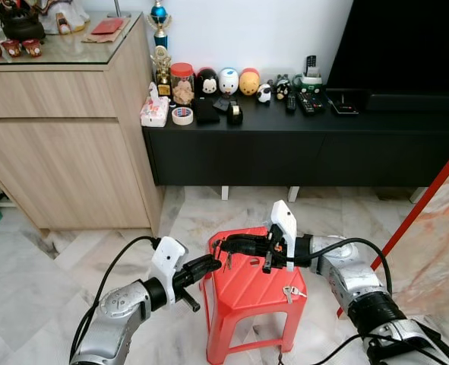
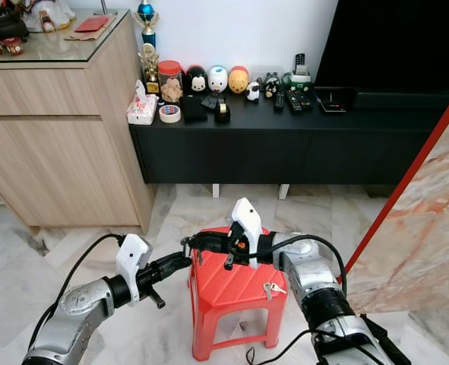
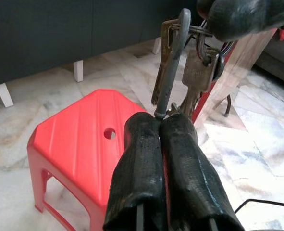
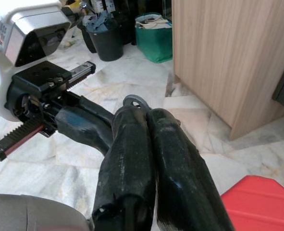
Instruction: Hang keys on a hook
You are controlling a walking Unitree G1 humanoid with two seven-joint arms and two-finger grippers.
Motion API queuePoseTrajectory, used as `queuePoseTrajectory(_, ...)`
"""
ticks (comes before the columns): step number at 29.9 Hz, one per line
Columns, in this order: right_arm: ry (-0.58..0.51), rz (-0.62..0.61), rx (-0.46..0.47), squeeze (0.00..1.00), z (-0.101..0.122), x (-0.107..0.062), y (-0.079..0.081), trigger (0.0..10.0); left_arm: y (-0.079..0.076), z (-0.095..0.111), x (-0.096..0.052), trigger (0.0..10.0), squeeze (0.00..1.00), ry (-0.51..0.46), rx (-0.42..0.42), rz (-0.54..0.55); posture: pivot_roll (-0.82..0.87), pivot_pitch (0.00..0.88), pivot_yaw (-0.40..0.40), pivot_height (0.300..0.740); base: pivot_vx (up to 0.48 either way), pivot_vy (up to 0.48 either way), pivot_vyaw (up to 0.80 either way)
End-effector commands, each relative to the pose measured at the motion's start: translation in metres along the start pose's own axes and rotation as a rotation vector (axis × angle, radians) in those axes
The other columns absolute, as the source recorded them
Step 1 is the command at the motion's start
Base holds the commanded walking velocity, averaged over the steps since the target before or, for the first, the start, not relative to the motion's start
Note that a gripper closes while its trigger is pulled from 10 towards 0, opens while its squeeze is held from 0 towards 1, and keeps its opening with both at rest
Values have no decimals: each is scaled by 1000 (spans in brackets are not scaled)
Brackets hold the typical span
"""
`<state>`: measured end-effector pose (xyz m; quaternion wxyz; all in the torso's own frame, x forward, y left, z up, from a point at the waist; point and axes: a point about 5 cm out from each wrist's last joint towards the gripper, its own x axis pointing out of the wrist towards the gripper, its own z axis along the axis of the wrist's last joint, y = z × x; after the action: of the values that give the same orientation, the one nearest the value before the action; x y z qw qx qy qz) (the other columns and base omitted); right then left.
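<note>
Both arms are reaching in over a red stool that is standing on the marble floor. The left gripper and the right gripper are meeting above the far left corner of the stool seat. Between them a bunch of keys is hanging in the air. In the left wrist view the right gripper's dark tip is holding the top of the bunch at the ring, and the left gripper's jaws are pressing together on the lower end of a metal clip that belongs to the same bunch. In the right wrist view the right jaws are also closing tight against each other, with a metal ring sticking out at their tip, so both grippers are pinching the keys. Two small keys are lying on the right side of the stool seat, apart from the grippers.

Far behind the stool a low black cabinet is standing along the wall, carrying toy figures, a jar, a roll of tape and remote controls. To its left a wooden cupboard is standing.
</note>
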<state>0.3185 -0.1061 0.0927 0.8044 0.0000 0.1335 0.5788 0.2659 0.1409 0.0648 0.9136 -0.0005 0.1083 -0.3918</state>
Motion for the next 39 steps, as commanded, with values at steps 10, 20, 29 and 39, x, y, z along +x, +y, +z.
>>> queuePoseTrajectory(10, 62, -46, -23, 0, -6, -7, -8, 10000, 7, 1, -7, 0, 0, 2, 16, 35, 76, 0, -69, 740, 0, 0, 0)
queuePoseTrajectory(20, 64, -67, -39, 0, -6, -6, -10, 10000, 6, 2, -5, 0, 0, -3, 17, 31, 75, 0, -69, 740, 0, 0, 0)
queuePoseTrajectory(29, 38, -131, -59, 0, 0, -5, -16, 10000, 5, 1, -6, 0, 0, 0, 14, 34, 78, 0, -70, 740, 0, 0, 0)
queuePoseTrajectory(39, 35, -321, -71, 0, 1, -9, -29, 10000, 6, -5, -8, 0, 0, 27, 15, 43, 76, 0, -68, 740, 0, 0, 0)
